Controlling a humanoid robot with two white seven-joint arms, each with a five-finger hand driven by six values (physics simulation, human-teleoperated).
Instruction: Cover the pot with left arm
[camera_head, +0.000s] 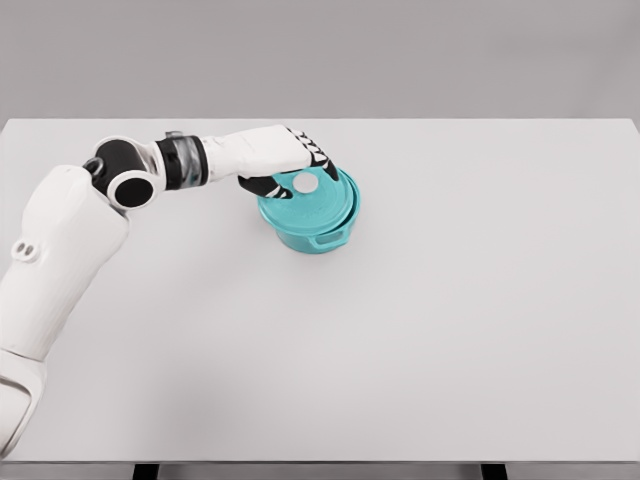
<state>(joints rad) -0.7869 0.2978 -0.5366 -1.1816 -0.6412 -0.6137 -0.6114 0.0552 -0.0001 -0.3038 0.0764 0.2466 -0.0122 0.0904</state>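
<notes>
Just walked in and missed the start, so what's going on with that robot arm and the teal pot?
The robot's left hand is at the teal lid, fingers around its grey knob. The lid sits on top of the teal pot on the white table, slightly off-centre toward the back, so the pot looks covered or nearly so. The right arm is out of view.

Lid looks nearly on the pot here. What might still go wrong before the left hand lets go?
1. The lid appears shifted slightly off the pot, so it may not seat flush.
2. The left robot hand is around the lid's knob; pulling away sideways might drag the lid off.
3. The fingers partly hide the far rim, so alignment there cannot be confirmed.
</notes>
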